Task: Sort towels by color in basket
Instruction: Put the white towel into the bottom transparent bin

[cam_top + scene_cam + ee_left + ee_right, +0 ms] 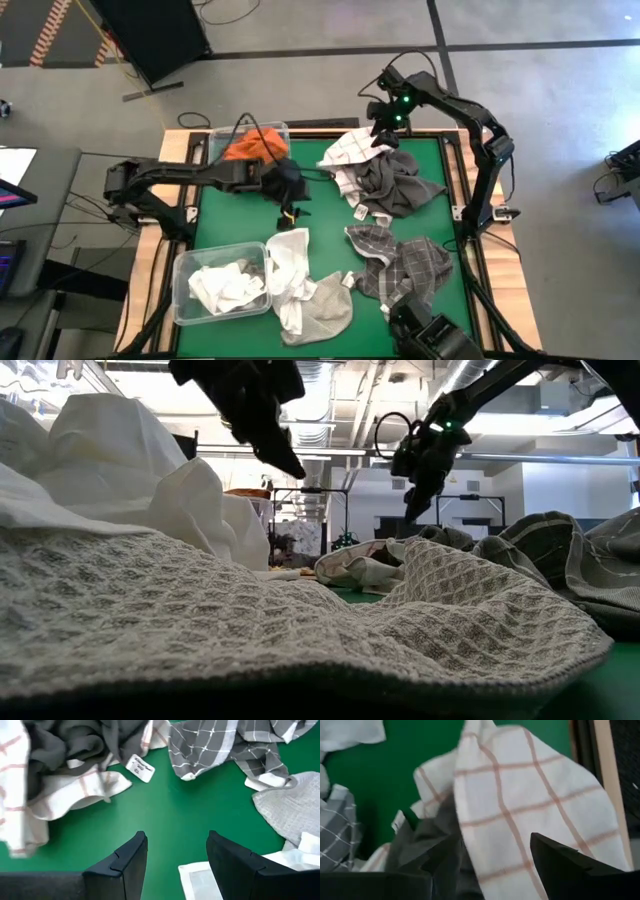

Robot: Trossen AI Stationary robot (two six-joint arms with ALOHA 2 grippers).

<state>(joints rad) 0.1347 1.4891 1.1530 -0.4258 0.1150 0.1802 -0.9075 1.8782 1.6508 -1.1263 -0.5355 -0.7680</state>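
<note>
Towels lie scattered over the green tabletop, some already binned: white ones in the clear bin at the near left corner, rust orange ones in the bin at the far left corner. We read the next pick as the white towel with thin red checks, heaped with a dark grey towel near the far right corner.

The right gripper hovers over the far edge of that heap, its fingers spread and empty; in the right wrist view the checked cloth fills the space just beyond the fingers, so the towel sits directly ahead and below. Its long axis appears to run from the far edge toward the table's middle, partly lapped by the grey cloth.

The left gripper hangs over the middle of the table beside the orange bin, fingers parted with nothing between them; its wrist view shows bare green mat with the grey-and-white checked towel farther off. We judge the right arm clearly nearer to the heap, needing chiefly a descent. Separating white from grey may be the difficulty.
</note>
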